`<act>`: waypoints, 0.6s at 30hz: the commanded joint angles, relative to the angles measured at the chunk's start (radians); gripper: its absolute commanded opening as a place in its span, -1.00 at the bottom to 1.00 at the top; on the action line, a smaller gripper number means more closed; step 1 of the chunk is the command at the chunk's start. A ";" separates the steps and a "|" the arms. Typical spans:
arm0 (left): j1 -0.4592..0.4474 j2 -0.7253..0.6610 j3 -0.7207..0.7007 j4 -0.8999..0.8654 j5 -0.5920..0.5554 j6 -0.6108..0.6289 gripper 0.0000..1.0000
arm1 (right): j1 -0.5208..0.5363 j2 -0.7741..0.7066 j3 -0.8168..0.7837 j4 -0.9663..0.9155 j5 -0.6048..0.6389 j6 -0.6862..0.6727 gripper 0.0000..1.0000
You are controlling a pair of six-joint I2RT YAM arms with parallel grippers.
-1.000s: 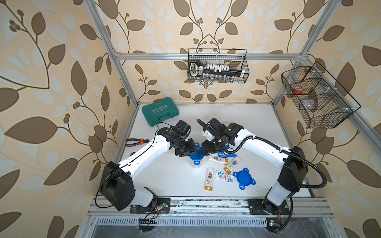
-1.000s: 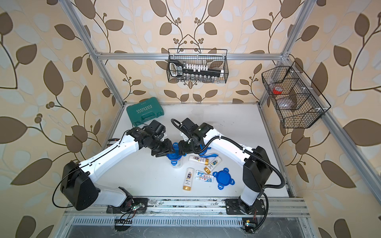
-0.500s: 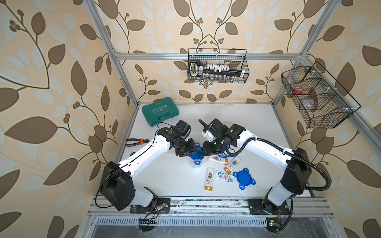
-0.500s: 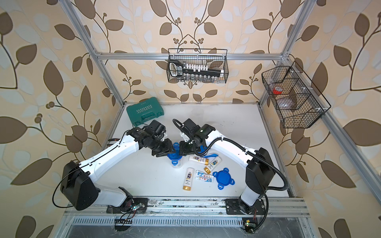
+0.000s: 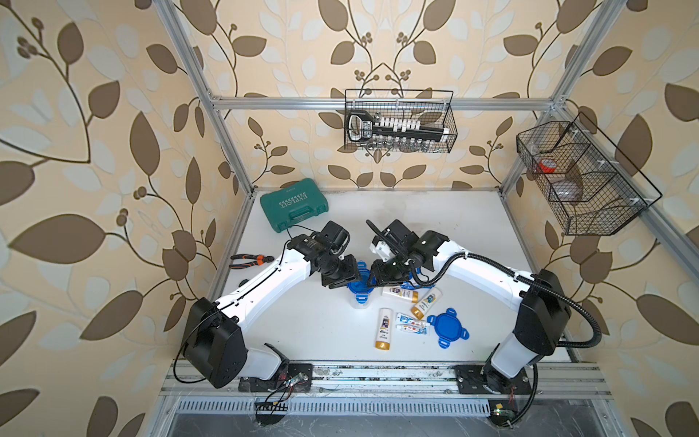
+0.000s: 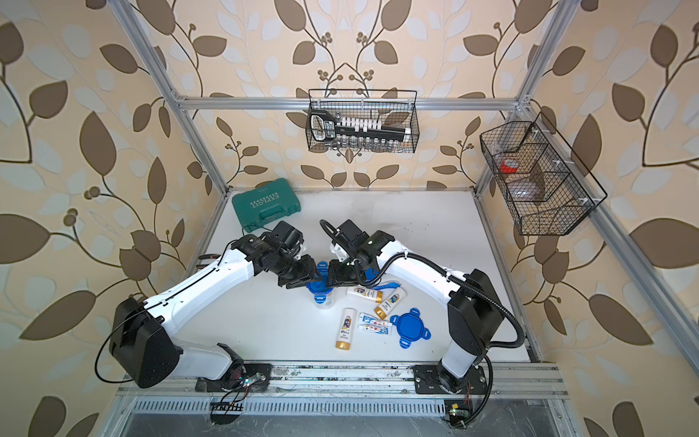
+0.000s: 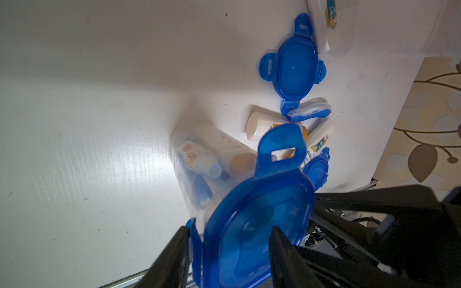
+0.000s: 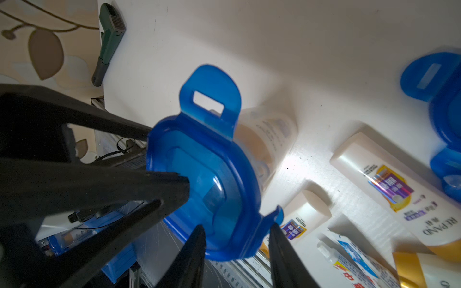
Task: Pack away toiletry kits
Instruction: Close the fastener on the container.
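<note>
In both top views 1 clear jar (image 5: 360,302) stands on the table (image 5: 302,333) with the jar lid (image 5: 359,289) on it. Near it lie 3 bottles (image 5: 384,327), 2 toothpaste tubes (image 5: 412,330) and 2 loose lids (image 5: 447,328).

Left wrist view: the left gripper (image 7: 229,229), jaws half apart, pinches the jar lid's rim.

Right wrist view: the right gripper (image 8: 236,227), jaws partly apart, clamps a side tab of it.

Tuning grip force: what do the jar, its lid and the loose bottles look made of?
Jar: clear, faintly hazy plastic; contents show through. Lid: translucent glossy blue plastic, likely moulded; slotted tabs. Bottles: opaque white glossy plastic by the highlights; gold caps look metallic, probably coated plastic.
</note>
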 commanded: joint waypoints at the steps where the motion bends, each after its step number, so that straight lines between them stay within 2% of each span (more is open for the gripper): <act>1: -0.010 0.042 -0.068 -0.037 0.009 -0.026 0.02 | 0.008 0.023 -0.049 0.108 -0.074 0.025 -0.19; 6: -0.009 0.029 -0.102 0.026 0.055 -0.059 0.02 | 0.008 0.012 -0.083 0.187 -0.131 0.043 -0.21; 18: 0.002 -0.033 -0.173 0.220 0.144 -0.139 0.07 | 0.007 -0.017 -0.132 0.218 -0.120 0.038 -0.21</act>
